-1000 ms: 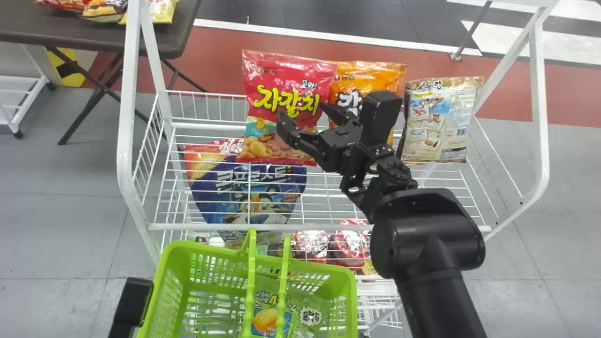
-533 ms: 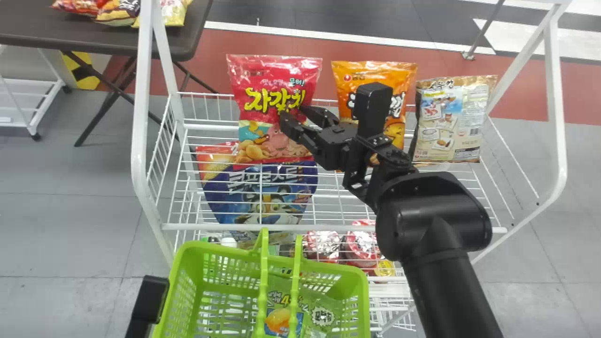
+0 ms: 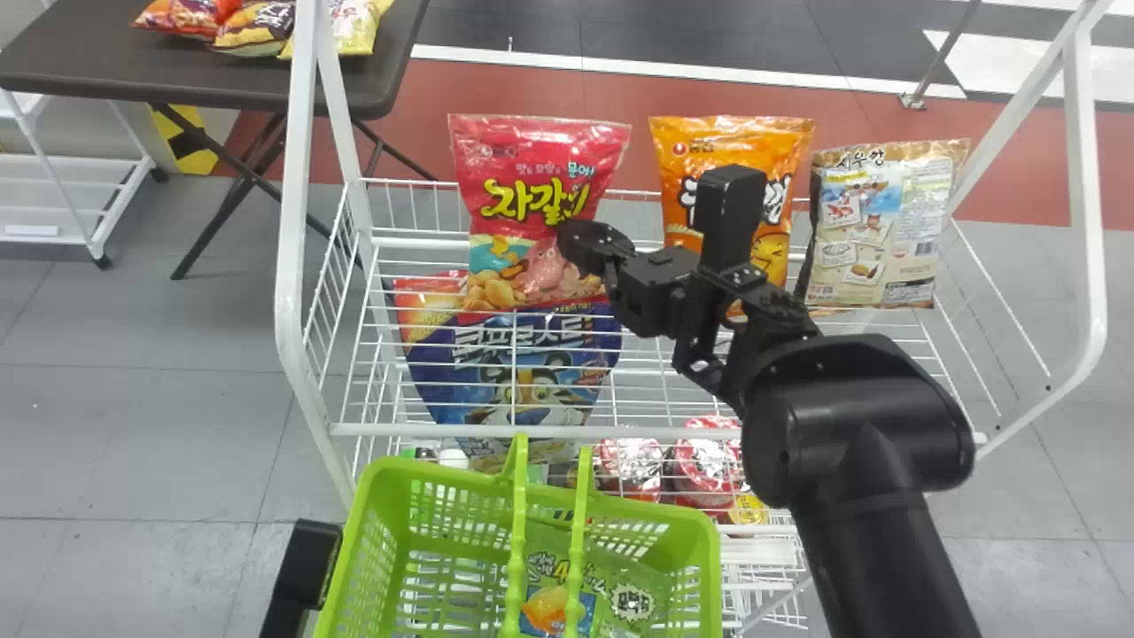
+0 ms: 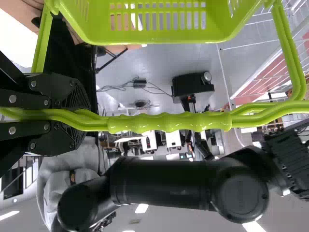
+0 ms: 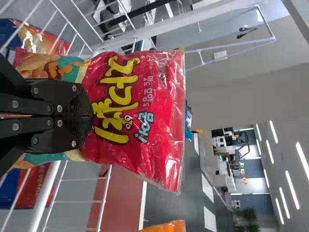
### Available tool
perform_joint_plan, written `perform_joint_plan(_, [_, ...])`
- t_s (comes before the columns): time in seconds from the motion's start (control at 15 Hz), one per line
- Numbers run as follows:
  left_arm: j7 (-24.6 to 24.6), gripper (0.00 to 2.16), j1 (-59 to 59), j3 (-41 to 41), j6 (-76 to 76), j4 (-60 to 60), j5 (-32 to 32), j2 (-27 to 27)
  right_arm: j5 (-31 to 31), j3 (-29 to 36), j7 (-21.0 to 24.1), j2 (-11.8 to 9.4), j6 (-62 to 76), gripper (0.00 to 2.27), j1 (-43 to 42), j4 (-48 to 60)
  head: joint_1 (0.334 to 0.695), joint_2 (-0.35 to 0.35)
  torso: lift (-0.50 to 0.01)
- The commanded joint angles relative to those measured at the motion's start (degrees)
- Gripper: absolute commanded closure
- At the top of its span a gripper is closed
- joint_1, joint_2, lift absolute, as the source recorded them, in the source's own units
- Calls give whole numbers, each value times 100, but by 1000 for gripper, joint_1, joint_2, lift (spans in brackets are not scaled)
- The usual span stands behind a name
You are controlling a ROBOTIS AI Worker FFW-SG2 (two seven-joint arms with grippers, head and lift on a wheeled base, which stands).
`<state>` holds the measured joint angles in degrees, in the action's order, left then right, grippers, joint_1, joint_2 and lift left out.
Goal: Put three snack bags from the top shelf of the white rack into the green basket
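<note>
I faced a white wire rack (image 3: 443,431), with a lime-green plastic basket (image 3: 365,540) in front of the left part of its front edge. My black left gripper (image 3: 306,567) was closed around the basket's ridged handle (image 4: 169,122). A glossy red snack bag (image 3: 514,168) stood near the back left corner of the top shelf, pinched by my black right gripper (image 3: 580,244). Rightward stood a shiny orange snack bag (image 3: 709,146), then a beige snack bag (image 3: 886,221) near the back right corner. A green-tinted plastic packet (image 3: 611,585) lay inside the basket.

White top shelf (image 3: 399,431) under red bag (image 3: 532,164), orange bag (image 3: 757,146), beige bag (image 3: 877,221)
</note>
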<state>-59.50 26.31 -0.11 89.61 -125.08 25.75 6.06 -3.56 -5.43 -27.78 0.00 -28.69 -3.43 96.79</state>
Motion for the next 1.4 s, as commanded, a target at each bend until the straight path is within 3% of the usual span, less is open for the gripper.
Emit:
perform_joint_plan(0.0, [0,2142,14,55,42,-34,0,0,-5,130,-61,-9,-696,2192,554,1079,695,-100,0])
perform_joint_plan(0.27, [0,2142,50,196,42,-193,35,-9,-119,815,-149,-9,-1838,2189,1899,3338,695,-140,0])
perform_joint_plan(0.6, [105,2142,32,310,42,-307,26,-9,-172,1791,-544,-9,-2664,2189,3208,4964,695,-282,0])
perform_joint_plan(0.8, [114,2142,67,354,42,-430,35,-35,-304,2354,-887,5,-3807,2189,3665,5368,695,-350,0])
perform_joint_plan(1.33, [272,2142,340,319,42,-729,35,-140,-892,2485,-1696,-18,-4510,2189,4526,5060,695,-350,0])
